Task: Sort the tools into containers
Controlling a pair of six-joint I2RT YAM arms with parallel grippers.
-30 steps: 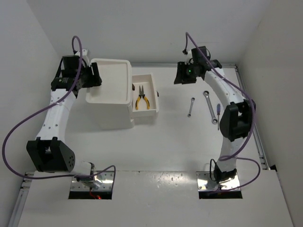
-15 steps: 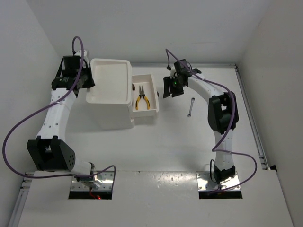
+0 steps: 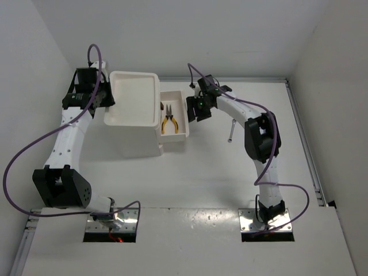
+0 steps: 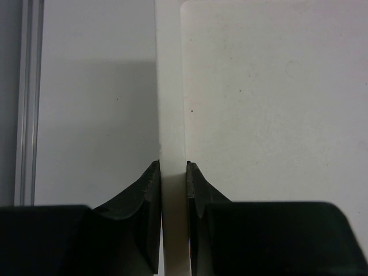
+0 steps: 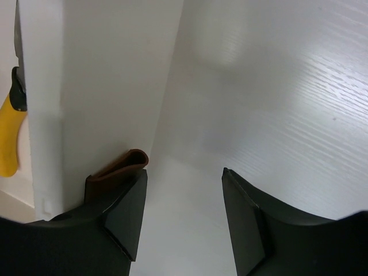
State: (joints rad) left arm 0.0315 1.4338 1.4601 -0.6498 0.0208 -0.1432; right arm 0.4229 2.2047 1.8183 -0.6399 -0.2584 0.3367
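Note:
The containers are a white drawer unit [image 3: 135,100] with a recessed tray top. One drawer [image 3: 175,95] is pulled out to its right, with yellow-handled pliers [image 3: 168,122] lying in it. My left gripper [image 3: 108,98] is at the unit's left edge, shut on the thin tray rim [image 4: 171,115], which its fingertips [image 4: 154,172] pinch. My right gripper [image 3: 193,109] is open at the drawer front [image 5: 115,86]. Its left finger rests against the brown knob [image 5: 123,167]; nothing is between the jaws. A yellow pliers handle [image 5: 8,132] shows at the far left of the right wrist view. A silver wrench [image 3: 231,131] lies on the table.
The right arm [image 3: 256,135] arches over the table right of the drawer and hides what lies beneath it. White walls close in the left, back and right. A metal rail [image 3: 305,149] runs along the right side.
My left gripper has shut on the tray rim. The right arm swung left from the loose tools to the drawer front, and the drawer has slid slightly into the unit.

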